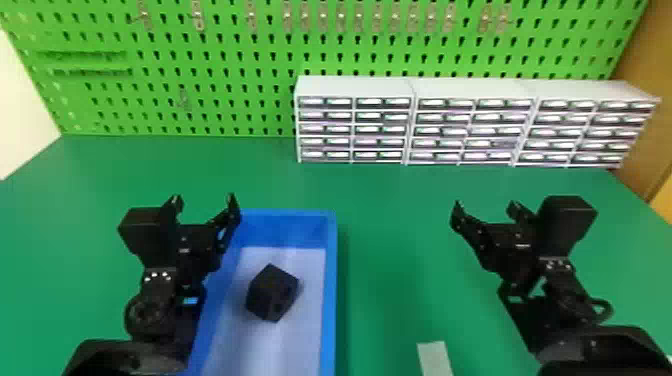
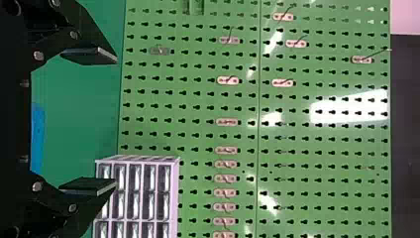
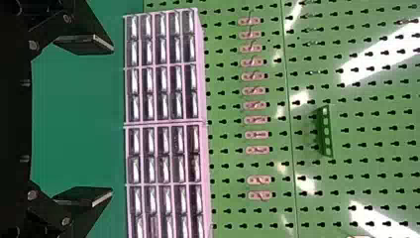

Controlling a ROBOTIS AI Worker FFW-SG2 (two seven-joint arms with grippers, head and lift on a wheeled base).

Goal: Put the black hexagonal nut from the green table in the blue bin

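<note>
Broadly, the green table (image 1: 395, 240) spreads under everything before me, its bare surface smooth and evenly coloured. Behind it rises a brighter green pegboard (image 1: 225, 50), punched all over with dark keyholes and streaked with lamp glare in both my wrist views. A pale wall (image 1: 15, 110) stands at the room's left, and a brown panel (image 1: 650, 100) closes off the right. Along the table's back edge, toward the right, sits a row of white drawer cabinets (image 1: 355, 87), three side by side, close against the board. Nearer me is the blue bin (image 1: 330, 280), left of the middle, with a whitish floor. My left gripper (image 1: 203, 200) is up near the bin's far left corner, fingers spread open; my right gripper (image 1: 484, 205) is over at the right, well apart from the bin, its fingers open too. The black nut (image 1: 272, 293) lies inside the bin, on that whitish floor. Near the table's front, right of the bin, I see a pale flat strip (image 1: 435, 357). Smallest are the metal clips (image 1: 198, 15), hung mostly in a line high on the board.
</note>
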